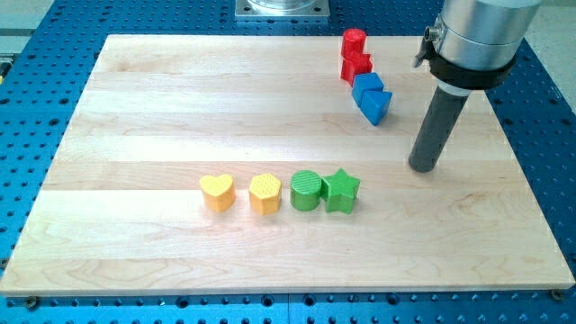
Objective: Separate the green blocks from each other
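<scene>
On the board (135, 108), a row runs left to right toward the view's bottom: heart (217, 192), hexagon (265, 193), cylinder (306, 190) touching star (341, 190). At 1 o'clock from the star, well apart, four blocks (364, 74) sit clustered. My tip (423, 167) stands at 2 o'clock from the star, at 5 o'clock from the cluster.

arm (477, 36) cropped at top, board (562, 290) corner cut off

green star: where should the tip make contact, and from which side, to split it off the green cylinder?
Probably the green star on its upper-left notch, beside the seam with the green cylinder, coming from the view's top and pushing right. The two touch side by side, so no gap is open. My tip sits up-right of the star, apart from it.
</scene>
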Controlling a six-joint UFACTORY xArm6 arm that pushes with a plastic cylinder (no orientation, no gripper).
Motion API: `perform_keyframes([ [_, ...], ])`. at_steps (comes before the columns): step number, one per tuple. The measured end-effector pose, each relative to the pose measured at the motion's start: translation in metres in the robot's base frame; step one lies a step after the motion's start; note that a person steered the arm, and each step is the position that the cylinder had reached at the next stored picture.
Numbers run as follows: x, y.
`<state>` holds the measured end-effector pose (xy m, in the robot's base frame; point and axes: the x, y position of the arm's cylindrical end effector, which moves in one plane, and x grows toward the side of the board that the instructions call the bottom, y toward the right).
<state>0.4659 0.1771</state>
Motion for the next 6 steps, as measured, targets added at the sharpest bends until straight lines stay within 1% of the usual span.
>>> perform_keyframes([
  [1, 0.044, -0.013],
  [2, 0.083, -0.097],
  [3, 0.08, -0.192],
  [4, 0.079, -0.189],
  [5, 0.071, -0.148],
  [6, 0.028, -0.141],
])
